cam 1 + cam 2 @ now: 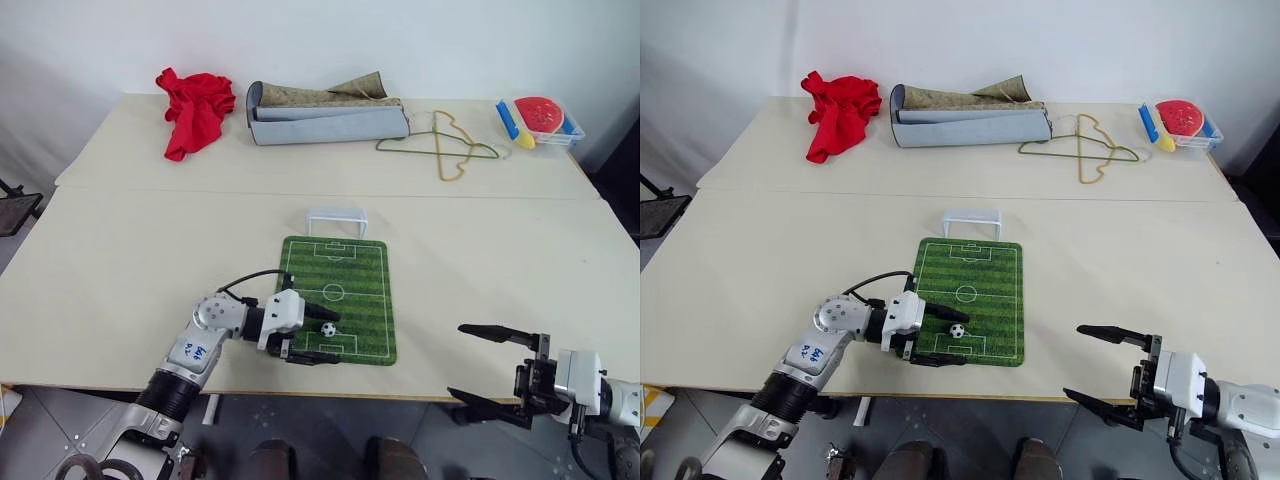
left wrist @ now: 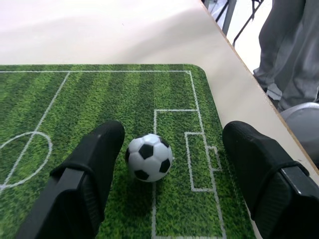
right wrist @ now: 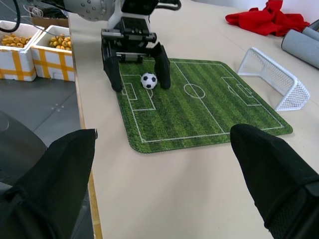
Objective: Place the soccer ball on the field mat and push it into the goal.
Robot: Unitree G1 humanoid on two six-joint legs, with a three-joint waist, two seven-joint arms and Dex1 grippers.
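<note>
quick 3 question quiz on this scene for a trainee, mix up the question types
1. True or false: the ball lies on the mat.
2. The left gripper is: A) shut on the ball, B) open with the ball between its fingers, C) open above the goal.
3. Fill in: the goal stands just off the mat's ___ edge, as seen from the robot.

Key
1. True. It rests on the grass print by the near penalty box.
2. B. One finger sits right beside the ball, the other stands well apart from it.
3. Far. The ball is at the mat's near end, so the push must run the mat's length.
</note>
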